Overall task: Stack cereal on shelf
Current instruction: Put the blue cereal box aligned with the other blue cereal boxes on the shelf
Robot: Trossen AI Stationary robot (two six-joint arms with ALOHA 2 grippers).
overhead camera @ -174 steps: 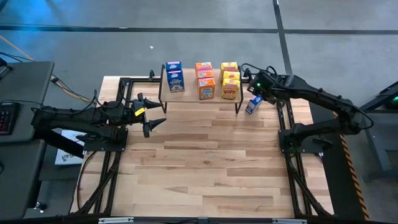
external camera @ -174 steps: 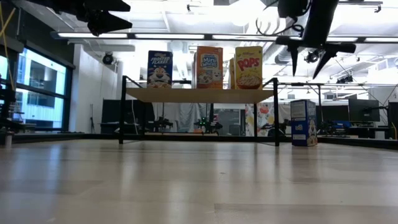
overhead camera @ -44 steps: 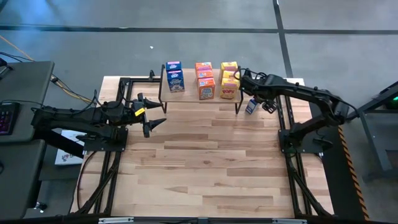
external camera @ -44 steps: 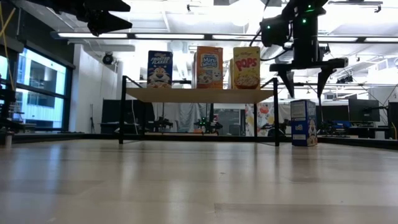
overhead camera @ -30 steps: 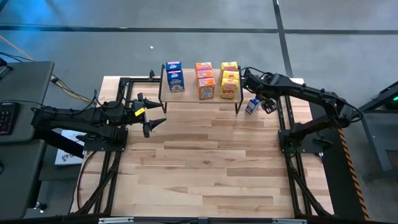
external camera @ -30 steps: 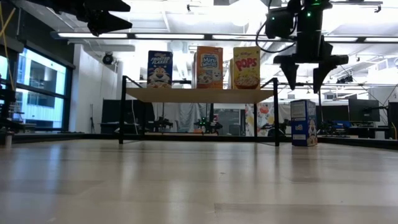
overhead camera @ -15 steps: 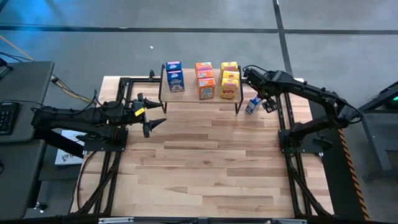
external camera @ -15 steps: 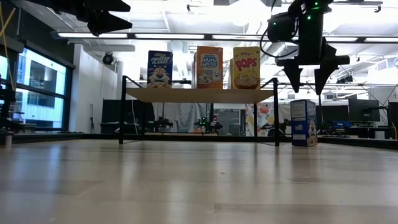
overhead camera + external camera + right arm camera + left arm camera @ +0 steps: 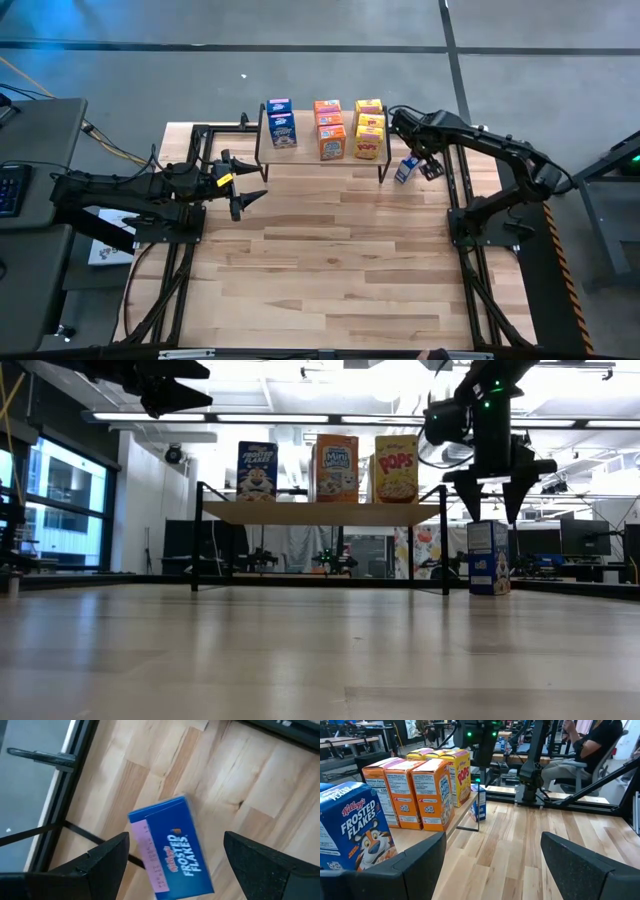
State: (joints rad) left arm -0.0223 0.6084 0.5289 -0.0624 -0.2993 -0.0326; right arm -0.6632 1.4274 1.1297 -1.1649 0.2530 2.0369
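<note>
1. Eight small cardboard cereal boxes can be counted on the light wood plank shelf on thin dark metal legs [image 9: 322,152], at the far edge of the large wooden tabletop [image 9: 330,260]; two blue Frosted Flakes boxes [image 9: 281,122] at its left end, three orange Mini-Wheats boxes [image 9: 329,128] in the middle, three yellow Pops boxes [image 9: 369,128] at its right end; the count of blue ones is less sure, since the rear box is largely hidden in the low and left wrist views.
2. One more blue cereal box [image 9: 407,169] stands upright on the tabletop, just beside the shelf's right-hand legs, apart from the shelf; the low view shows it [image 9: 487,557] resting on the table with its top just under plank height.
3. Right gripper [image 9: 490,500] hangs directly above that box, pointing down; its two dark fingers [image 9: 467,495] are spread wide, tips level with or just above the box top, touching nothing that can be seen; the right wrist view looks down on the box's blue top [image 9: 172,847] between the spread fingers [image 9: 107,862].
4. Left gripper [image 9: 248,193] waits over the left side of the table, close to the shelf's front left corner; its fingers stand wide apart and empty.
5. Beyond the table, the left wrist view shows a seated person in a dark top [image 9: 592,742].
</note>
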